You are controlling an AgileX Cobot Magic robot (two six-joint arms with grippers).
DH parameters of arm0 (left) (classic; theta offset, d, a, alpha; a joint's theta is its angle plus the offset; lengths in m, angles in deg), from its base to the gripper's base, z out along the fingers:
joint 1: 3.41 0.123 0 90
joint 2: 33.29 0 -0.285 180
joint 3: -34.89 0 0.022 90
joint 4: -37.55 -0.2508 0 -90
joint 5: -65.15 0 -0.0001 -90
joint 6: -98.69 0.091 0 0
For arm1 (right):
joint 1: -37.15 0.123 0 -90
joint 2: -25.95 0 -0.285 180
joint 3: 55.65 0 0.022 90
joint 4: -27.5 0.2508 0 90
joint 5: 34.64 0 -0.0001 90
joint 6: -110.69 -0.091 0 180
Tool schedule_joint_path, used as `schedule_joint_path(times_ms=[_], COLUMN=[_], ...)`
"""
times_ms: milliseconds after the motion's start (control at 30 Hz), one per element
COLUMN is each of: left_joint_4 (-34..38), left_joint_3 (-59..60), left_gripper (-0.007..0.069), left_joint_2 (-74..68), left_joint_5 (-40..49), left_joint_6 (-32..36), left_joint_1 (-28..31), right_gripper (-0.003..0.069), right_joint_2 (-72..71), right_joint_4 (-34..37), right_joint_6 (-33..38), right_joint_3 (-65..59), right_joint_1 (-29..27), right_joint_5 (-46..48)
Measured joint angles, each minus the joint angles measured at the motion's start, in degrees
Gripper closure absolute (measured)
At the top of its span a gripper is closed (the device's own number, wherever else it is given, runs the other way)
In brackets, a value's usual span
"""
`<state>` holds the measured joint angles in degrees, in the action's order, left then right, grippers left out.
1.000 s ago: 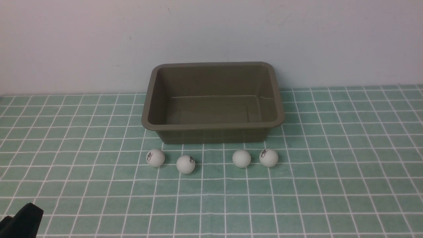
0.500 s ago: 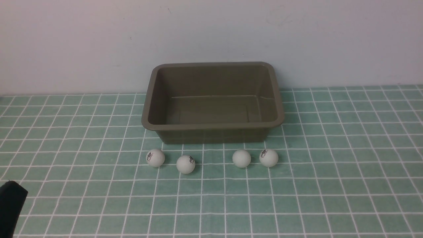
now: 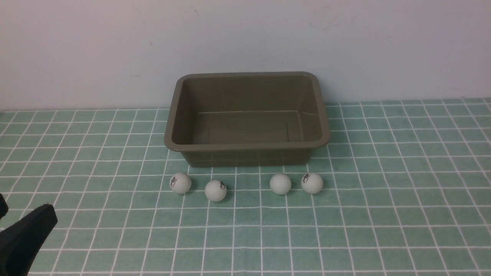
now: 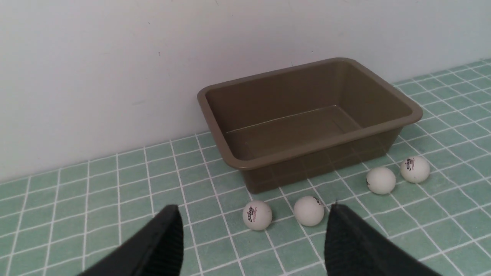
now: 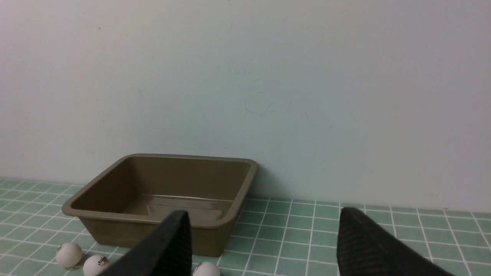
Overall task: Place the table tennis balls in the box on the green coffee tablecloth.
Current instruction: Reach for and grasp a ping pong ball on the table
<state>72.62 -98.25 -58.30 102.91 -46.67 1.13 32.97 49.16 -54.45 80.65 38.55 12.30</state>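
Several white table tennis balls lie in a row on the green coffee tablecloth, just in front of the box: two left, two right. The olive-brown box stands empty against the wall. My left gripper shows at the front-left corner, well short of the balls. In the left wrist view it is open and empty, with the two left balls beyond its fingertips. The right gripper is open and empty, and the box lies ahead of it to one side.
A plain pale wall rises directly behind the box. The checked cloth runs out to both sides and toward me in front of the balls.
The left gripper has shifted in the front-left corner, now reaching a little higher and further in. Balls and box have not moved.
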Motion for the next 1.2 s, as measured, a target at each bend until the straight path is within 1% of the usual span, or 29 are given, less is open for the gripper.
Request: schedule_joint_path(times_ms=[100, 267, 333, 600, 767, 800, 933, 1100, 1200], left_joint_4=[0.0, 0.0, 0.0, 0.62, 2.24, 2.36, 2.35, 2.48, 2.75], left_joint_3=[-0.18, -0.19, -0.19, -0.19, -0.19, -0.19, -0.19, -0.19, -0.19], left_gripper=[0.017, 0.0104, 0.0095, 0.009, 0.009, 0.009, 0.009, 0.009, 0.009], left_joint_2=[0.0, -0.02, -0.02, -0.26, -1.95, -2.4, -4.44, -5.95, -5.95], left_joint_5=[0.02, 3.1, 3.3, 6.24, 9.2, 9.68, 9.99, 9.79, 8.41], left_joint_6=[1.8, 3.18, 3.2, 3.2, 2.88, 2.88, 2.99, 3.19, 3.24], left_joint_1=[0.0, 0.0, 0.0, 0.0, 0.0, 0.0, 0.0, 0.0, 0.0], right_gripper=[0.0198, 0.0198, 0.0198, 0.0198, 0.0198, 0.0198, 0.0198, 0.0198, 0.0198], right_joint_2=[1.13, 4.11, 5.31, 12.61, 21.18, 24.14, 34.19, 44.46, 50.56], right_joint_4=[4.07, 9.53, 11.1, 17.65, 23.0, 23.84, 25.03, 25.03, 25.03], right_joint_6=[4.4, 9.84, 11.87, 19.34, 24.77, 26.83, 31.75, 33.71, 36.09], right_joint_3=[0.02, 0.02, 0.02, 0.02, 0.08, 0.37, 4.14, 10.75, 13.49], right_joint_1=[0.0, 0.0, 0.0, 0.0, 0.0, 0.0, 0.0, 0.0, 0.0], right_joint_5=[0.21, 0.97, 0.97, 3.3, 5.26, 6.08, 7.72, 8.76, 8.76])
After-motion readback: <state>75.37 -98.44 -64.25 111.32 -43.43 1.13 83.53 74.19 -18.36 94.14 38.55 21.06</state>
